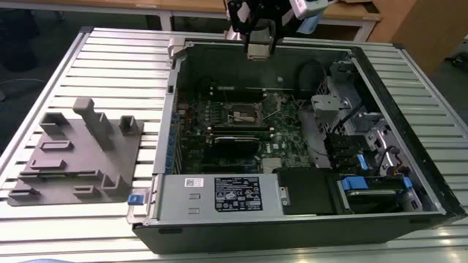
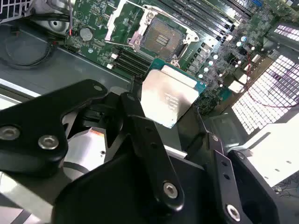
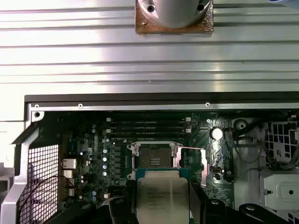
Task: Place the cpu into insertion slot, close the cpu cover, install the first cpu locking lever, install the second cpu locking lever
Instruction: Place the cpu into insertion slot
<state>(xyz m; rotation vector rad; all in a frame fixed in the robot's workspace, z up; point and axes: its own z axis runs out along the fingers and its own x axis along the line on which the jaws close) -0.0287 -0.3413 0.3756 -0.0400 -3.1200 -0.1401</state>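
**Operator:** Status of the procedure?

**Technician:** Step one is in progress. The tool [image 2: 164, 112] is clamped on the cpu [image 2: 169, 93], with its fingers bearing on two opposite edges. The cpu hangs above the open case [image 1: 166, 137], near the case edge farthest from the exterior camera and well apart from the board. The insertion slot [image 3: 154, 157] at mid-board is empty. Seating the cpu, closing the cover and installing both levers are not yet done.

**Operator:** Cover position?

**Technician:** The cpu cover [image 2: 112, 30] appears swung open beside the slot. The angle is oblique, so treat this as probable.

**Operator:** Quantities?

**Technician:** One cpu, one insertion slot, one cpu cover, one tool. The case stands on the surface [image 1: 87, 55].
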